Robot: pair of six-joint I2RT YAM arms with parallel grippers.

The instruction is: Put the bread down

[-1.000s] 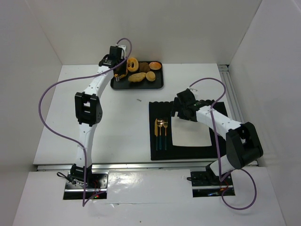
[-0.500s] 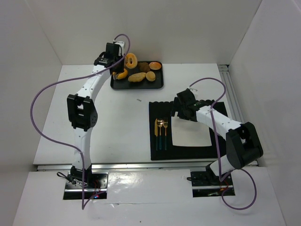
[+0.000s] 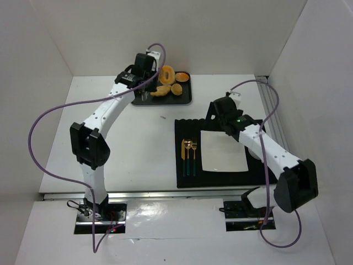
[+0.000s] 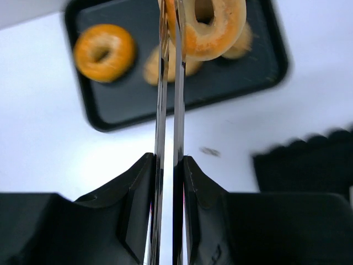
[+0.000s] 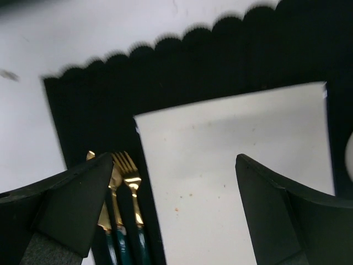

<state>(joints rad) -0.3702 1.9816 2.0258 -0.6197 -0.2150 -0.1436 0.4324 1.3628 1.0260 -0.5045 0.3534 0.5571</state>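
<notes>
Left fingers (image 4: 160,110) clamp metal tongs that pinch one wall of the bagel (image 4: 212,27) above the tray (image 4: 127,102) at the far edge of the tabletop (image 3: 138,143); likely light, soft, easily crushed; right fingers (image 5: 71,199) spread wide.

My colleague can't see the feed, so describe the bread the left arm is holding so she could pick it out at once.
Look at the black tray at the far edge of the table. Over it, the left gripper squeezes thin metal tongs that pinch a golden ring-shaped bagel. Unlike the other ring and the rolls lying flat on the tray, it hangs upright.
</notes>
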